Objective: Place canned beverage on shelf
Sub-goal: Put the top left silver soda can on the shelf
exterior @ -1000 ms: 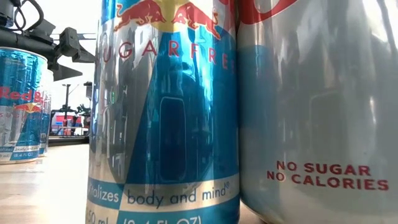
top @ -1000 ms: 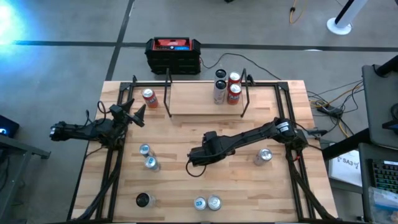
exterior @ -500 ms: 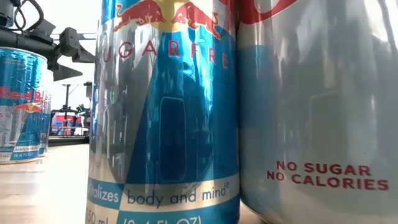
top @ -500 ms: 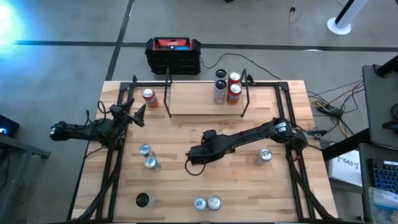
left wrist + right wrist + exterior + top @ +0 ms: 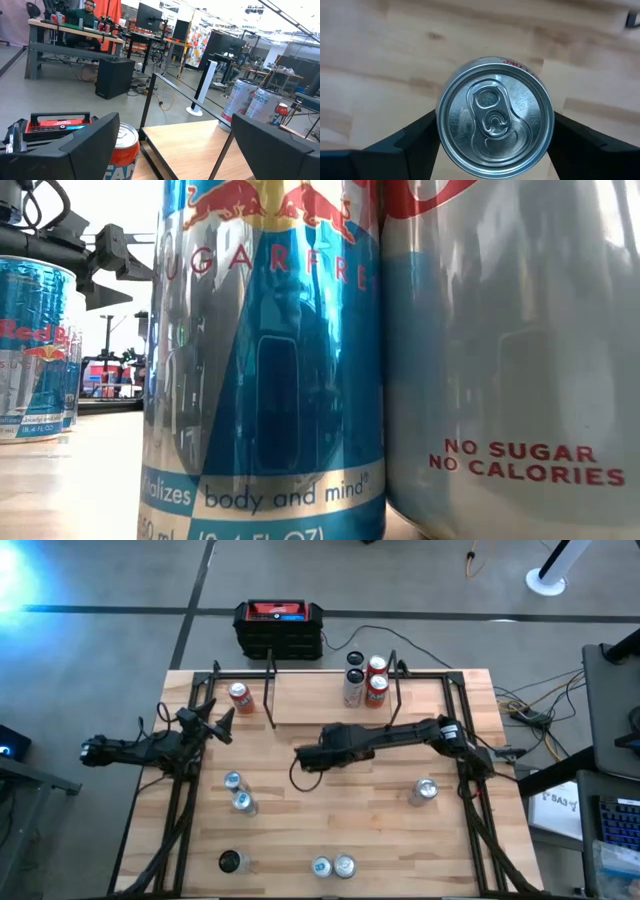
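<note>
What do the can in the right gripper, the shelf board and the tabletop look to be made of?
The can held between the right gripper's fingers looks like bare aluminium: a bright, shiny silver lid with a pull tab. The shelf board appears to be light, matte wood on thin black posts, probably metal. The table top looks like pale wood planks with visible grain and seams.

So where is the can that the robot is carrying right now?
In the right gripper, mid-table in the high view, just in front of the shelf; the silver can sits between its fingers.

Four cameras on my rig

My overhead looks down at an angle on the tabletop (image 5: 300,830); my low one sits against two cans (image 5: 262,360), also visible overhead.
</note>
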Tool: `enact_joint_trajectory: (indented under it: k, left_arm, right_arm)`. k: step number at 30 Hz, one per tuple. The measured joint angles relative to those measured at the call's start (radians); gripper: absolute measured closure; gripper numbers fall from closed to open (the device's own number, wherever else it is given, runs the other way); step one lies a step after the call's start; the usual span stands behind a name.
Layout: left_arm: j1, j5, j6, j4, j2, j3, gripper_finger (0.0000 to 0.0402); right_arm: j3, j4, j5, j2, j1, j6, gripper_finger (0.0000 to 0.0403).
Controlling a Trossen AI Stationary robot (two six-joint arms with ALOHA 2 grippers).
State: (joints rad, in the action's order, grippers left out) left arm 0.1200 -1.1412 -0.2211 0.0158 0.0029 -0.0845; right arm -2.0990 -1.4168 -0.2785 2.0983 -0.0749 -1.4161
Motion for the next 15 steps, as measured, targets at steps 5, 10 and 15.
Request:
enact_joint_trajectory:
  k: [5, 10, 15]
  left_arm:
    - [0.0, 0.0, 0.0, 0.0, 0.0, 0.0, 0.0033]
    - [0.0, 0.0, 0.0, 0.0, 0.0, 0.0, 0.0033]
    - [0.0, 0.0, 0.0, 0.0, 0.0, 0.0, 0.0033]
  right_arm:
    - [-0.037, -0.01, -0.001, -0.002, 0.059, 0.05, 0.011]
    - [-0.07, -0.011, 0.001, -0.002, 0.114, 0.057, 0.0108]
    - [-0.087, 0.003, -0.001, -0.002, 0.17, 0.074, 0.0108]
